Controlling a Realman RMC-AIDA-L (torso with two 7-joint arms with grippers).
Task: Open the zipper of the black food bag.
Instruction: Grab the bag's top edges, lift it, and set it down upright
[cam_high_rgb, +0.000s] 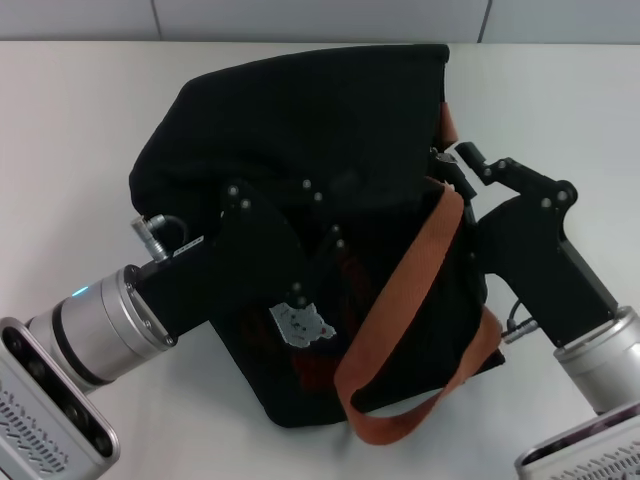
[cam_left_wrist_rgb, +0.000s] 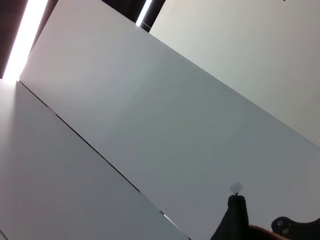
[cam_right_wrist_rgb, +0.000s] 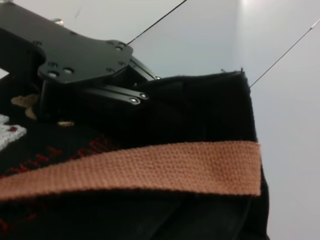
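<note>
The black food bag lies on its side in the middle of the white table, its orange-brown strap looped over its near right part. A pale bear patch shows on its front. My left gripper reaches from the lower left and lies on the bag's front. My right gripper sits at the bag's right rim, by the strap's upper end. A small silvery piece shows there. The zipper line does not stand out on the black fabric. The right wrist view shows the strap and the left gripper's black links against the bag.
The white table runs out to the left, right and front of the bag. A pale wall stands behind it. The left wrist view shows mostly wall panels, with a black corner of the bag low down.
</note>
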